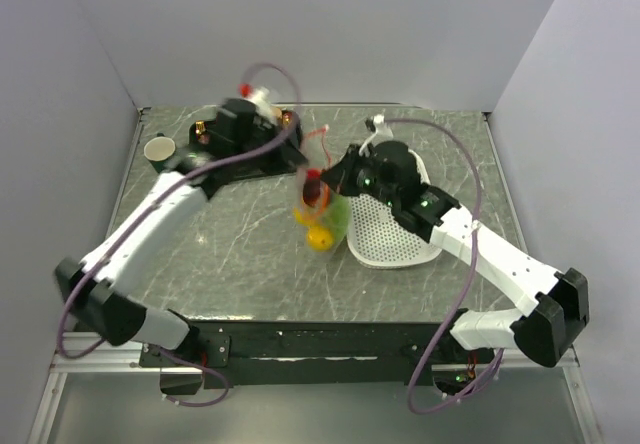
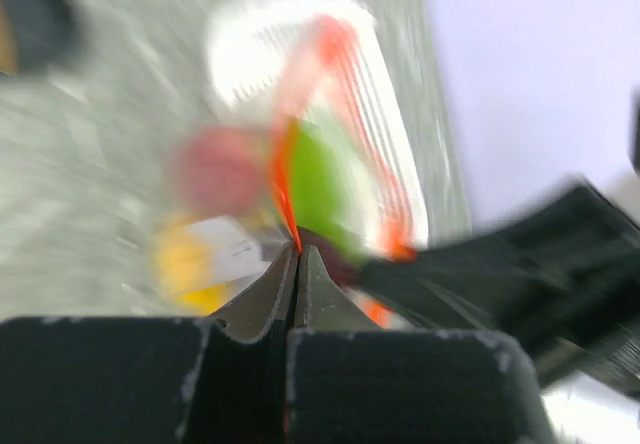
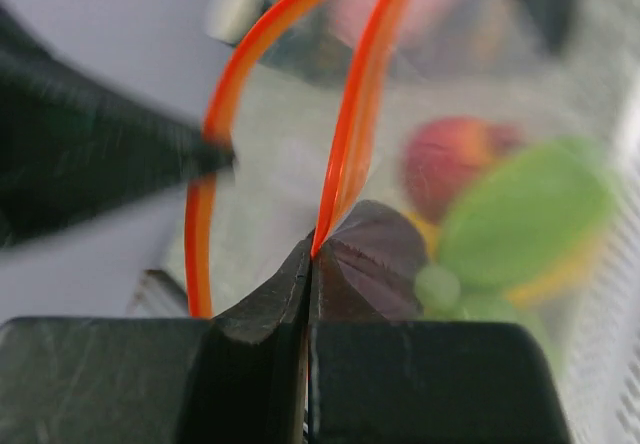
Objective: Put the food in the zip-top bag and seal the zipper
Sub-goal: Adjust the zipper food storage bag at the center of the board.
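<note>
The clear zip-top bag [image 1: 322, 214] hangs above the table between both grippers with the food inside: a yellow piece [image 1: 319, 236], a green piece [image 1: 338, 214] and a red piece [image 1: 316, 196]. My left gripper [image 1: 303, 172], blurred by motion, is shut on the orange-red zipper [image 2: 285, 179] at its fingertips [image 2: 296, 252]. My right gripper [image 1: 330, 179] is shut on the other side of the zipper [image 3: 350, 134] at its fingertips [image 3: 314, 252]. The strip's two sides stand apart in a loop, so the mouth is open. The right wrist view shows red food [image 3: 455, 154] and green food [image 3: 520, 214] through the plastic.
A white perforated basket [image 1: 390, 229] lies right of the bag, under the right arm. A green cup [image 1: 159, 149] stands at the back left. A black tray with gold cutlery [image 1: 255, 154] lies behind the left gripper. Walls close in the table on three sides.
</note>
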